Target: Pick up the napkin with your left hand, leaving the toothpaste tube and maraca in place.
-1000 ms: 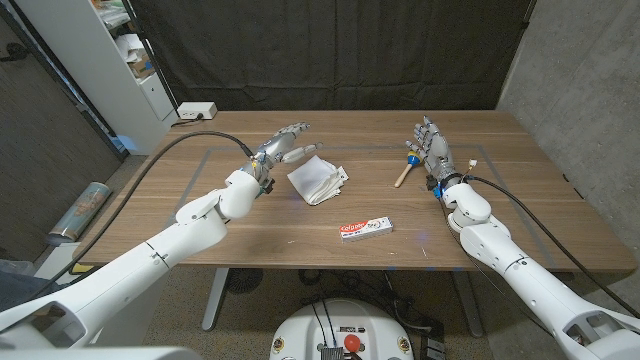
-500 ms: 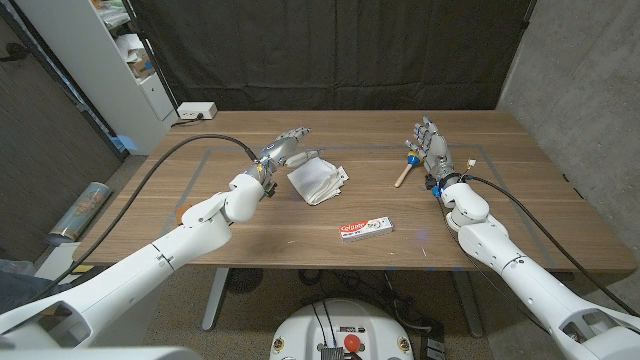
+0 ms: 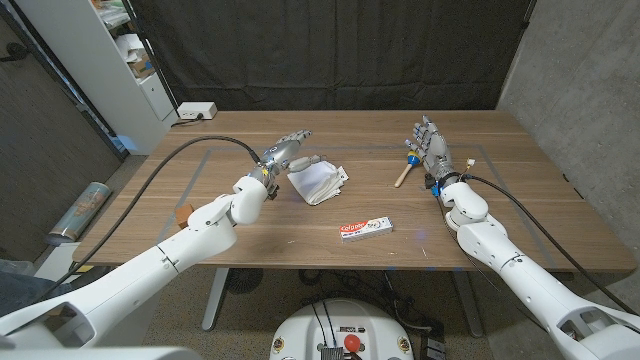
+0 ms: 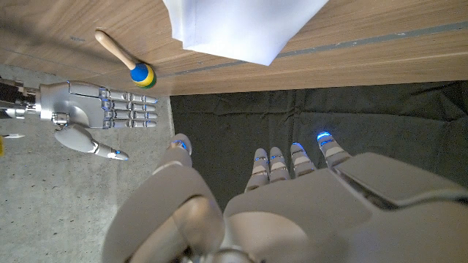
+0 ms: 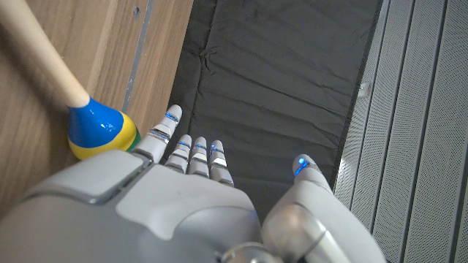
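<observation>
Two glossy white rounded-shell arms, black cables looping from each forearm toward the wrist. Silver-grey metal left hand [image 3: 287, 150] and right hand [image 3: 429, 142], segmented fingers with small blue fingertip lights.

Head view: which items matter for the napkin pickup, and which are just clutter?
Part of the job:
- napkin, to be lifted
- left hand, fingers apart beside the napkin, holding nothing
- toothpaste tube, must stay put
- maraca, must stay put

Just lying about:
- right hand, open beside the maraca
- white box at the table's far left corner
</observation>
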You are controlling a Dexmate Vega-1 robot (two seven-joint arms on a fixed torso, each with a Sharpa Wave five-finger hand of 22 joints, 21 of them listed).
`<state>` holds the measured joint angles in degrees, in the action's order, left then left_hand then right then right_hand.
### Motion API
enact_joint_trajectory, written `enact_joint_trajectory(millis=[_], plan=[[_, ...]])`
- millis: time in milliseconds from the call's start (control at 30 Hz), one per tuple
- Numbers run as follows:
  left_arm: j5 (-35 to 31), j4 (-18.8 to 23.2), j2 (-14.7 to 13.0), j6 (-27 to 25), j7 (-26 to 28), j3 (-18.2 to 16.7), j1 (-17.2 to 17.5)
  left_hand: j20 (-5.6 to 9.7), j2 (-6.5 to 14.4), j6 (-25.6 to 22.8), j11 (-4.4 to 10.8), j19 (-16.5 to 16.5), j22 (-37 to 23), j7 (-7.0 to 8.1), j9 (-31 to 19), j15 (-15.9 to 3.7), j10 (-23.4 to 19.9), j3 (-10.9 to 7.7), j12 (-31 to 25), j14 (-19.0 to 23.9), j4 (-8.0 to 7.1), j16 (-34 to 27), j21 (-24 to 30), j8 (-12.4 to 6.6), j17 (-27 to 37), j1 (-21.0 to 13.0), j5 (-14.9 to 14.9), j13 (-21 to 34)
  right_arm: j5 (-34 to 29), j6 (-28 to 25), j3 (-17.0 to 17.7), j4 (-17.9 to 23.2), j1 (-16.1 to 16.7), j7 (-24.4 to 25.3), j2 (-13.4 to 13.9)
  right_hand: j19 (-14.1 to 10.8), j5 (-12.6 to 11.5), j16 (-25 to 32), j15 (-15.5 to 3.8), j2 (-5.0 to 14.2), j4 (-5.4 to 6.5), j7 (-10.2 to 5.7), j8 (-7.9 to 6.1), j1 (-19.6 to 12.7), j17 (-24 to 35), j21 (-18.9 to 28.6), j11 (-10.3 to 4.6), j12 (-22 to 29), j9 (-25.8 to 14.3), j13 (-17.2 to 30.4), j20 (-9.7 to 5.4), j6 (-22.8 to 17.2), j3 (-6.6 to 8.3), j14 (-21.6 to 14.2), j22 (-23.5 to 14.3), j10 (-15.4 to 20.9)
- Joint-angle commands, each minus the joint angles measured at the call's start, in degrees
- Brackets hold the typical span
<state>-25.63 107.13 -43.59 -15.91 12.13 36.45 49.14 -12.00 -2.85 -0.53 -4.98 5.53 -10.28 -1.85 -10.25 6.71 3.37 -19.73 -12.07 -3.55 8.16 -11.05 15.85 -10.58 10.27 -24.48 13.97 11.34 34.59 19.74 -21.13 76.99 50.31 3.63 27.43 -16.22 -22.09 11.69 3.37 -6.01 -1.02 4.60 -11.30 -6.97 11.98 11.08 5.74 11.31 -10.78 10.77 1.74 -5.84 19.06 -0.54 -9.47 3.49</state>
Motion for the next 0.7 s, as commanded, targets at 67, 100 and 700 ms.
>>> enact_joint_trajectory(millis=[67,100,700], plan=[[-2.24,1.59,-0.15,-4.69,-3.01,1.90,-0.78,-0.31,-0.65,1.39,-0.87,-1.12,-0.27,0.38,-0.29,1.07,0.55,0.15,0.13,-0.03,0.69,-0.20,-0.23,-0.06,0.35,-1.32,0.31,0.34,-0.02,-0.18,-0.16,-0.20,-0.31,-0.32,-0.05,-0.31,-0.24,0.28,0.14,0.49,0.04,0.00,-0.11,-0.39,0.20,-0.08,0.04,0.10,-0.18,0.21,0.25,-0.38,-0.11,-0.17,-0.32,0.34],[-2.23,1.63,-0.16,-4.77,-3.06,1.93,-0.80,-0.32,-0.76,1.44,-0.94,-1.23,-0.27,0.50,-0.29,1.16,0.60,0.18,0.13,-0.08,0.73,-0.18,-0.23,-0.08,0.35,-1.41,0.33,0.34,-0.02,-0.18,-0.16,-0.20,-0.31,-0.32,-0.05,-0.31,-0.24,0.29,0.14,0.49,0.03,0.01,-0.11,-0.39,0.20,-0.08,0.05,0.10,-0.18,0.21,0.27,-0.39,-0.11,-0.21,-0.32,0.34],[-2.38,-0.64,1.16,-5.92,-6.55,4.61,-3.38,-0.42,-1.96,1.75,-0.94,-2.30,-0.29,0.97,-0.29,1.20,1.83,0.63,0.39,-0.52,1.04,-0.03,-0.30,-0.24,0.39,-2.22,0.53,0.41,0.34,-0.44,0.30,0.39,0.46,-0.06,0.50,-0.38,-0.28,0.31,0.20,0.52,0.00,0.00,-0.14,-0.39,0.18,-0.07,0.07,0.13,-0.18,0.22,0.44,-0.51,-0.24,-0.31,-0.33,0.46]])
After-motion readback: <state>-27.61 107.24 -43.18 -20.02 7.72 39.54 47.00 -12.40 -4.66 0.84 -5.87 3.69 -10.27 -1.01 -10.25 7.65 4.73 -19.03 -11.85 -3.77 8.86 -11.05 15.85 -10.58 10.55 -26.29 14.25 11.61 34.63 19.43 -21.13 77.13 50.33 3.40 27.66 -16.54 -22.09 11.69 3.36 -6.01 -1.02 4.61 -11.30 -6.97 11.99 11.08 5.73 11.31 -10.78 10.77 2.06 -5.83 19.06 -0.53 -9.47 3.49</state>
